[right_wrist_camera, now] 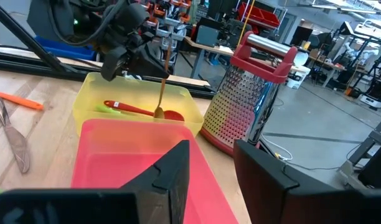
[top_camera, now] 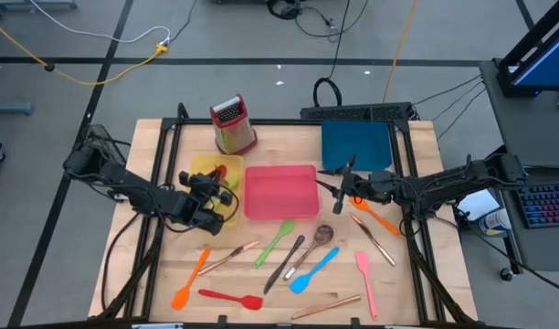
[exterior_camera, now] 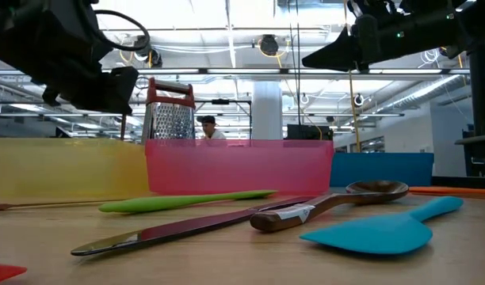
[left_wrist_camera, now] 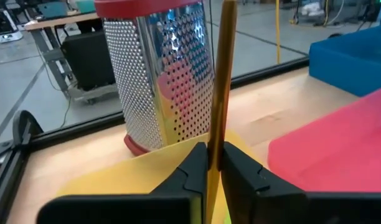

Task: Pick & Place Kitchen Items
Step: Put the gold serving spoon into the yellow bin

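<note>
My left gripper (top_camera: 209, 194) hangs over the yellow tray (top_camera: 226, 212), shut on a slim brown spoon (right_wrist_camera: 162, 87) that stands nearly upright. The spoon's small bowl end (right_wrist_camera: 159, 112) reaches down into the tray, just above a red spoon (right_wrist_camera: 131, 108) lying there. My right gripper (top_camera: 340, 179) hovers open between the pink tray (top_camera: 279, 194) and the blue tray (top_camera: 355, 146), with nothing between its fingers (right_wrist_camera: 172, 168). Several utensils lie on the near table: a green spatula (top_camera: 275, 242), a dark knife (top_camera: 285, 265), a blue spatula (top_camera: 313, 270). My left gripper pinches the brown spoon's handle (left_wrist_camera: 216, 134) between its two fingers (left_wrist_camera: 192, 168), toward the handle's upper end. The fingers come nearly level from the table's left and lie across the handle. The spoon hangs upright below them; whether its bowl end touches the tray or the red spoon I cannot tell.
A red-topped metal grater (top_camera: 232, 126) stands upright just beyond the yellow tray. Orange (top_camera: 190, 279), red (top_camera: 229, 297) and pink (top_camera: 366, 283) spatulas and copper-coloured cutlery (top_camera: 373, 238) are spread over the near half of the table. A person shows far off in the room.
</note>
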Motion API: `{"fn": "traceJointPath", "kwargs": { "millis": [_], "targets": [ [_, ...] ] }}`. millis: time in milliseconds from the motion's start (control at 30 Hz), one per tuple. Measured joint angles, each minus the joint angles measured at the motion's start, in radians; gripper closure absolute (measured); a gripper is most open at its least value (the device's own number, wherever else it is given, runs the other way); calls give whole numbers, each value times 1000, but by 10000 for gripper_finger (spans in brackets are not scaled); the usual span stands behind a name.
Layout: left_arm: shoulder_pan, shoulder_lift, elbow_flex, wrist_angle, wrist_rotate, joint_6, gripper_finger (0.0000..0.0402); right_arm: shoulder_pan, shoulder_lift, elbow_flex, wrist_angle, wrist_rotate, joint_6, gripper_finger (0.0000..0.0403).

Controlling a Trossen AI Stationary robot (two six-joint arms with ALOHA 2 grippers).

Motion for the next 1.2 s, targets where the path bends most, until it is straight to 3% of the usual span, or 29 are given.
{"fn": "traceJointPath", "kwargs": {
  "millis": [333,533,667,767,933,1200],
  "targets": [
    [54,1,-11,17,-33,6,361,0,0,0,0,0,0,282],
    [80,1,-11,76,-20,88,372,0,0,0,0,0,0,283],
    [84,0,-10,90,31,99,357,0,0,0,-1,0,-1,282],
    [83,3,-13,96,139,97,337,0,0,0,-1,0,-3,283],
    [83,2,-12,100,237,83,326,0,0,0,-1,0,-4,284],
    [83,2,-12,101,275,99,330,0,0,0,-1,0,-2,284]
  ]
}}
